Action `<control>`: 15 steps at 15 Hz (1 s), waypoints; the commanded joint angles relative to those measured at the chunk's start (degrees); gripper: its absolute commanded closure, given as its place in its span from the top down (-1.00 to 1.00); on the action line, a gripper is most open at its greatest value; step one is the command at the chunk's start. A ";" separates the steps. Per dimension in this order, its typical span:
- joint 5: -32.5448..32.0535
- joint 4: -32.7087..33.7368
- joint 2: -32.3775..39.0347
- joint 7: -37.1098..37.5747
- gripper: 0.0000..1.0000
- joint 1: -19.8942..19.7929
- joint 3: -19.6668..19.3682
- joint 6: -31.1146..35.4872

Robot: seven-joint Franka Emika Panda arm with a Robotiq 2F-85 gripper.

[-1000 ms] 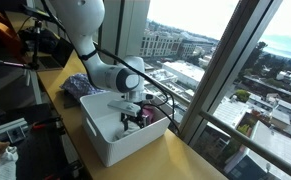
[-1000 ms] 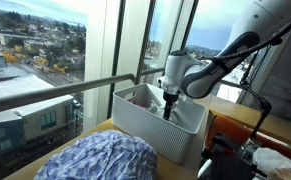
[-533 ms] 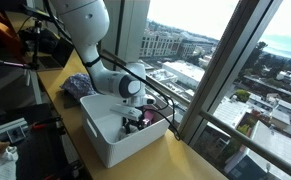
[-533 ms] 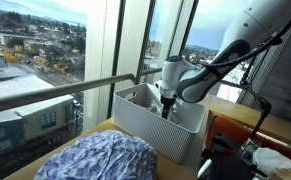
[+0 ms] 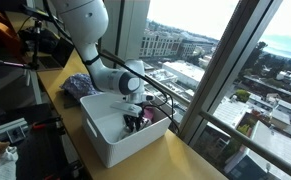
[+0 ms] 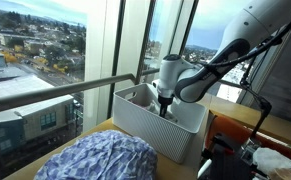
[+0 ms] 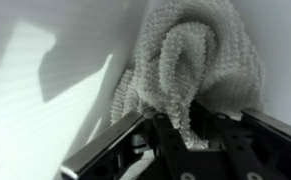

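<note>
In the wrist view a pale, nubbly cloth (image 7: 190,55) lies bunched in a corner of a white bin (image 7: 45,110). A hanging fold of it runs down between the dark fingers (image 7: 168,135) of my gripper (image 7: 193,128), which press in on it from both sides. In both exterior views the gripper (image 5: 135,120) (image 6: 163,107) points straight down inside the white bin (image 5: 105,145) (image 6: 150,135), low behind its near rim. The bin walls hide only part of the cloth in those views.
The bin stands on a wooden counter (image 5: 60,100) along tall windows (image 5: 225,60). A blue patterned fabric heap (image 6: 100,158) (image 5: 82,86) lies on the counter beside the bin. Cables and equipment (image 5: 25,45) crowd the inner side.
The gripper has sunk slightly deeper into the bin and its jaws have closed from wide open onto the cloth fold.
</note>
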 commanded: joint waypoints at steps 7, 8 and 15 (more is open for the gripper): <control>-0.40 -4.22 -10.98 1.33 -0.95 3.77 0.35 -2.31; -0.30 -5.06 -13.66 1.21 -0.95 4.07 0.72 -3.06; 0.38 -7.07 -30.89 0.81 -0.95 4.27 5.18 -11.22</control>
